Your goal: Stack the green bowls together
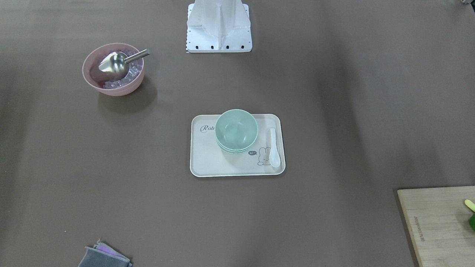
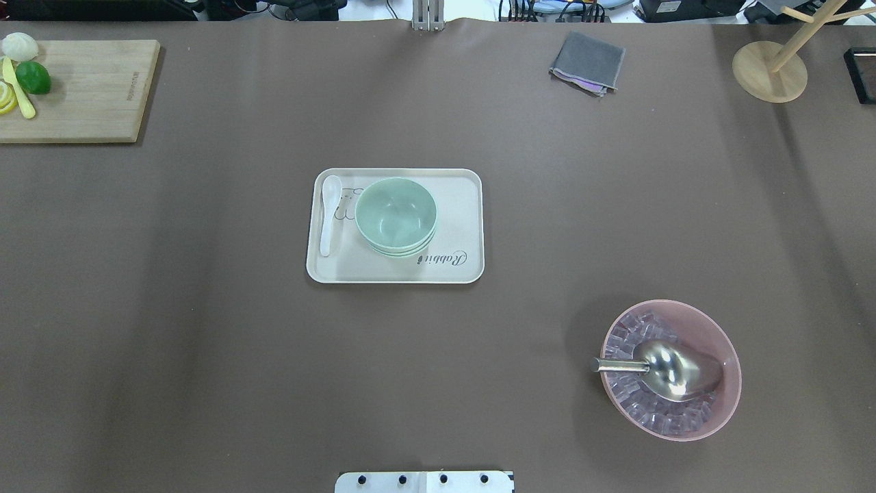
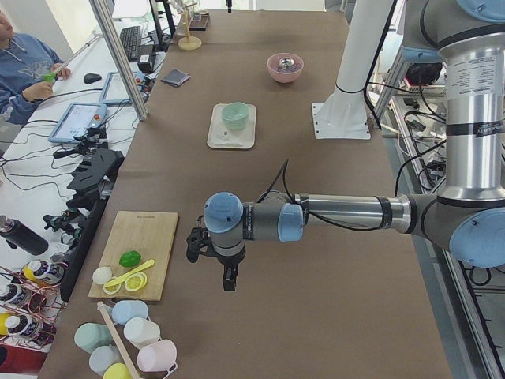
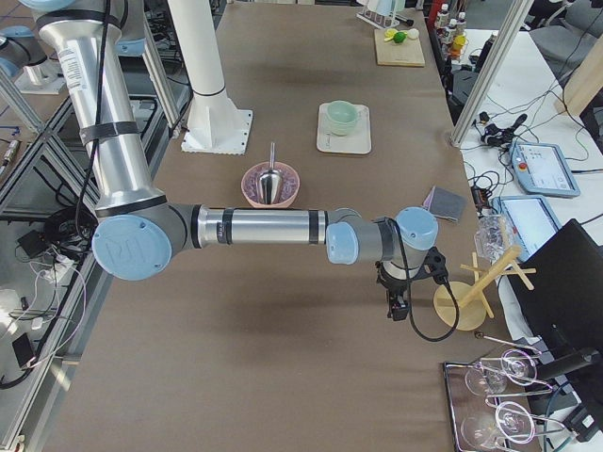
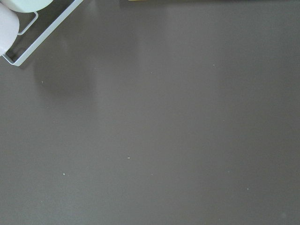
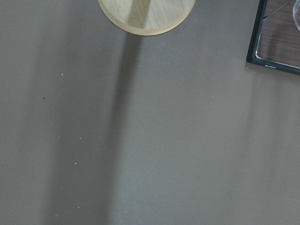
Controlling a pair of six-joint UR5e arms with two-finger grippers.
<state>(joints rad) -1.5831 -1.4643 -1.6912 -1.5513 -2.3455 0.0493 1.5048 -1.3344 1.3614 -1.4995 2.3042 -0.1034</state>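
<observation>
The pale mint-green bowls (image 1: pixel 236 130) sit nested in one stack on a cream tray (image 1: pixel 207 163) at the table's middle; the stack also shows in the overhead view (image 2: pixel 396 216), the left view (image 3: pixel 234 115) and the right view (image 4: pixel 343 117). My left gripper (image 3: pixel 228 279) hangs over bare table near the cutting board, far from the stack. My right gripper (image 4: pixel 397 307) hangs over bare table beside the wooden stand, also far from it. Both show only in side views, so I cannot tell whether they are open or shut.
A white spoon (image 1: pixel 274 147) lies on the tray beside the stack. A pink bowl (image 2: pixel 725 383) of ice holds a metal scoop (image 2: pixel 667 370). A cutting board (image 2: pixel 89 92) with a whole lime and lemon slices, a grey cloth (image 2: pixel 587 63) and a wooden stand (image 2: pixel 770 72) lie along the far edge.
</observation>
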